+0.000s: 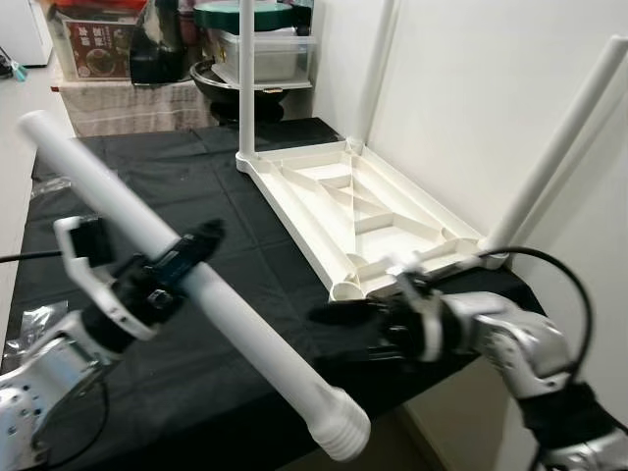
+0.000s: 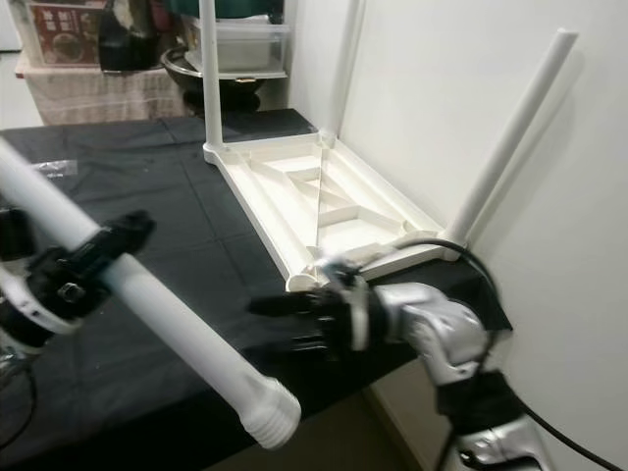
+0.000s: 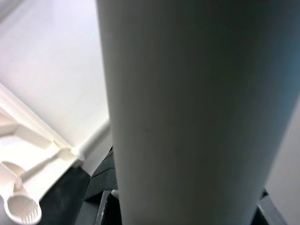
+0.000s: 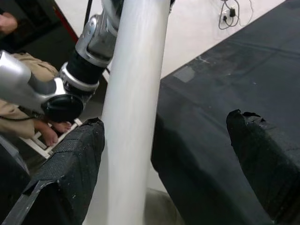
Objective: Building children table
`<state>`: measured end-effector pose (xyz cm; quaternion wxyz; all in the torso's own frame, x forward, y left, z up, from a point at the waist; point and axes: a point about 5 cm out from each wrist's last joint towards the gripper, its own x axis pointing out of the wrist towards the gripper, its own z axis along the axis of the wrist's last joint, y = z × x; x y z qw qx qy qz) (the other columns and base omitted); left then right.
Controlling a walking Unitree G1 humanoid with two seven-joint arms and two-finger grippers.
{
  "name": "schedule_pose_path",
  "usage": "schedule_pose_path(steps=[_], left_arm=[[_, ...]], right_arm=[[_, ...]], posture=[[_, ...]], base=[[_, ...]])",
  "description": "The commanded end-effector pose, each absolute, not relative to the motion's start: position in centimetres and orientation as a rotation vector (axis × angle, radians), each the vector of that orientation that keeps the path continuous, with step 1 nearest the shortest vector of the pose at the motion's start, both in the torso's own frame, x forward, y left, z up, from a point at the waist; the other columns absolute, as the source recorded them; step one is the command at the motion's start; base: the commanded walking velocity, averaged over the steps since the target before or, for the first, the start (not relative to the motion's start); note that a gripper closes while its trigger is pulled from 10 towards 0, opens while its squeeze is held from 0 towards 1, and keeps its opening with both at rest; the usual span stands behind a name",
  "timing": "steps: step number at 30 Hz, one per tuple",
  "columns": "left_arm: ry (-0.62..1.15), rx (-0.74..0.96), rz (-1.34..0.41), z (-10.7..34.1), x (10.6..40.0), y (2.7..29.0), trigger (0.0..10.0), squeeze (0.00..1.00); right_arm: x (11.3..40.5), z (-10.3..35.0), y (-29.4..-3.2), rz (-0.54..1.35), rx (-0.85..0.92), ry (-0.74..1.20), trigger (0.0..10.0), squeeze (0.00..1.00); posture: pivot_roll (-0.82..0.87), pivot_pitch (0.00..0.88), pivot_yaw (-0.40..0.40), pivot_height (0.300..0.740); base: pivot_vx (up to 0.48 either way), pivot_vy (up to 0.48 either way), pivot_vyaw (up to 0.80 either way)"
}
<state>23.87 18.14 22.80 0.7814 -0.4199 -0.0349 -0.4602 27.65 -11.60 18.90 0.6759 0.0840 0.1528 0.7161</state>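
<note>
Left hand pinches white leg, tilted over the black worktop. Right hand spread, just beside upturned tabletop.

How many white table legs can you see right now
4. One leg is held in the left gripper. Three stand on the upturned tabletop: far left corner, far corner by the wall, and near right corner.

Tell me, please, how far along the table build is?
Three legs already stand in the upturned tabletop. The left gripper holds the last leg, threaded end free. The right gripper is open beside the near empty socket. Left: screwing that leg in and turning the table upright.
</note>
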Motion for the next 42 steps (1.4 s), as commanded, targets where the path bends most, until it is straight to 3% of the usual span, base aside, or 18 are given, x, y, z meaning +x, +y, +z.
schedule_pose_path(steps=[1,20,31,33,35,36,42], left_arm=[[-0.026,-0.871,-1.044,22.8,24.2,17.4,10.0,0.0],[0.115,-0.685,-1.234,23.4,25.6,15.4,10.0,0.0],[0.146,-0.665,-1.269,22.9,26.2,14.9,10.0,0.0],[0.146,-0.662,-1.275,22.8,26.3,14.8,10.0,0.0],[0.147,-0.66,-1.279,22.8,26.3,14.8,10.0,0.0],[0.147,-0.656,-1.283,22.8,26.4,14.8,10.0,0.0],[0.144,-0.646,-1.289,22.8,26.7,14.8,10.0,0.0]], right_arm=[[28.2,19.0,-10.6,1.598,0.204,0.386,10.0,0.0],[27.7,18.3,-6.6,1.624,0.174,0.619,10.0,0.0],[26.9,18.4,-4.2,1.644,0.135,0.632,10.0,0.0],[26.4,18.5,-3.8,1.665,0.13,0.635,8.9,0.0],[26.2,18.5,-3.6,1.671,0.128,0.637,8.9,0.0],[26.0,18.6,-3.4,1.683,0.128,0.639,10.0,0.0],[25.5,18.8,-2.8,1.701,0.122,0.632,10.0,0.0]], posture=[[0.05,0.0,-0.097,0.74],[0.05,0.0,-0.095,0.74],[0.03,0.0,-0.079,0.74],[0.03,0.0,-0.079,0.74],[0.03,0.0,-0.079,0.74],[0.02,0.0,-0.078,0.74],[0.02,0.0,-0.078,0.74]], base=[[0.0,0.0,0.0],[0.0,0.0,0.0],[0.0,0.0,0.0],[0.0,0.0,0.0],[0.0,0.0,0.0],[0.0,0.0,0.0],[0.0,0.0,0.0]])
